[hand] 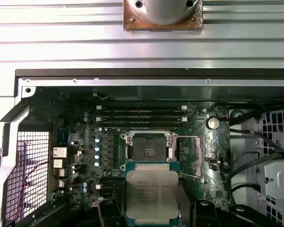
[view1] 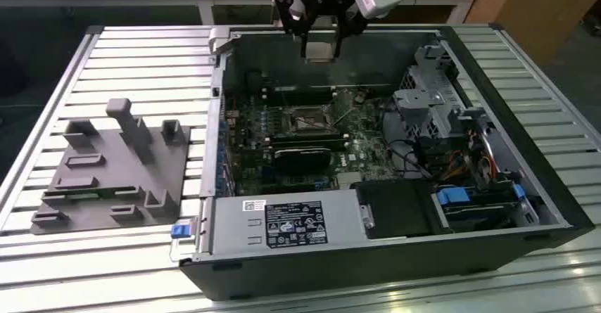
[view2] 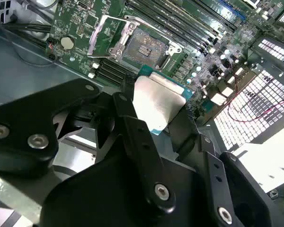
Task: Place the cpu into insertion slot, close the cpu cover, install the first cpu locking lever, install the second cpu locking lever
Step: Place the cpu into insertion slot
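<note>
The end effector (view1: 320, 47) hangs over the far side of the open computer case (view1: 526, 186), its fingers (view2: 131, 126) closed part-way onto opposite edges of the cpu (view1: 319, 53). The chip sits flat between them, silvery top up, clear of everything beneath it. Below the end effector, well apart from the chip, the insertion slot (hand: 148, 147) lies uncovered in the middle of the green motherboard (hand: 85, 156), its dark square of contacts showing inside the metal rim. The case rests on a slatted metal counter (view1: 122, 67), with a grey moulded fixture (view1: 112, 165) off to the exterior view's left of the end effector.
</note>
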### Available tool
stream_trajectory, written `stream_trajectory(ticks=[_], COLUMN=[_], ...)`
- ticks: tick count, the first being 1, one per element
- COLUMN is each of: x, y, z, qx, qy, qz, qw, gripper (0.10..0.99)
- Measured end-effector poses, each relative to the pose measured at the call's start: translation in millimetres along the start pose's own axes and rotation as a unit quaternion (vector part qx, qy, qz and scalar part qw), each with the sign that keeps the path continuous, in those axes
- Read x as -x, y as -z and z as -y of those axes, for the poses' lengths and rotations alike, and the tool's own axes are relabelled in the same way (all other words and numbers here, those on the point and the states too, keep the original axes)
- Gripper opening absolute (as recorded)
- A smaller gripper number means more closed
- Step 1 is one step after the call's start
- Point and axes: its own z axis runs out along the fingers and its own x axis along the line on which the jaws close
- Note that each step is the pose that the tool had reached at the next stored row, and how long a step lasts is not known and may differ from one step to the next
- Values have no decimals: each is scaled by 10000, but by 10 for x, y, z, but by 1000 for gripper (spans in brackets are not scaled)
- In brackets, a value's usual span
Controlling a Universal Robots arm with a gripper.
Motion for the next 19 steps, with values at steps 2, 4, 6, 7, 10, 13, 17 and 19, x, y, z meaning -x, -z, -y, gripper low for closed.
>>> stream_trajectory(ticks=[2, 4, 6, 7, 10, 13, 17, 19], x=[0, 0, 0, 0, 0, 1, 2, 2], y=[0, 0, -5, -9, -26, -49, -82, -97], z=[0, 0, 1, 1, 3, 5, 9, 10], qx=[3, 6, 6, 6, 5, 6, 6, 6], qy=[0, 0, 0, 0, 0, 0, 0, 0], qz=[0, 0, 0, 0, -1, 0, 0, 0], qw=[10000, 10000, 10000, 10000, 10000, 10000, 10000, 10000], gripper=[537, 537, 537, 537, 537, 537, 537, 537])
